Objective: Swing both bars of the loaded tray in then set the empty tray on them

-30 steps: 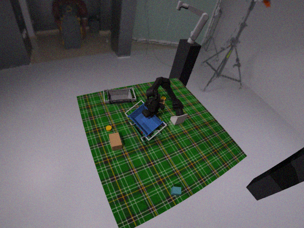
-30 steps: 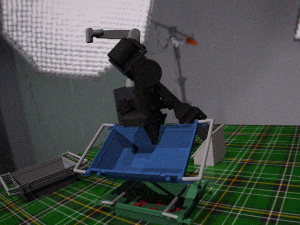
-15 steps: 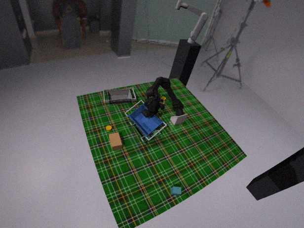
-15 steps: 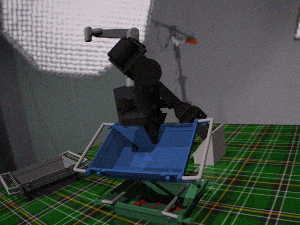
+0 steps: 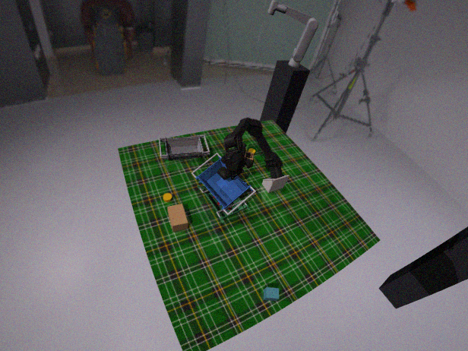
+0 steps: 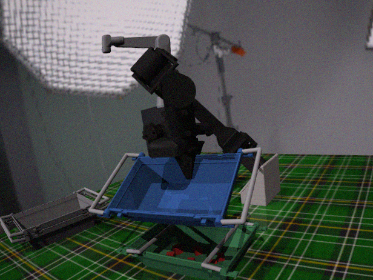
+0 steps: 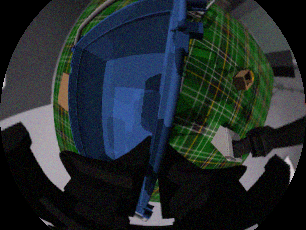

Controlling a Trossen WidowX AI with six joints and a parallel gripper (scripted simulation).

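Note:
The empty blue tray (image 5: 228,187) (image 6: 188,200) (image 7: 131,100) hangs from my gripper (image 5: 225,175) (image 6: 189,177) (image 7: 153,139), which is shut on its far long wall. The blue tray looks tilted, its open top facing the exterior camera, and its own bars stick out past its ends. It is above the loaded green tray (image 5: 244,207) (image 6: 169,264), which stands on the cloth with red blocks (image 6: 176,251) inside. In the exterior view, the green tray's left bar (image 6: 148,245) and right bar (image 6: 216,252) lie inward over its top. The blue tray hides their far parts. Whether the trays touch I cannot tell.
A grey tray (image 5: 185,153) (image 6: 49,210) stands at the back left. A white wedge (image 5: 276,184) (image 6: 267,186) (image 7: 225,142) stands right of the trays. An orange-brown box (image 5: 178,216) (image 7: 63,95) and a yellow disc (image 5: 167,197) lie to the left, a teal block (image 5: 271,293) near the front.

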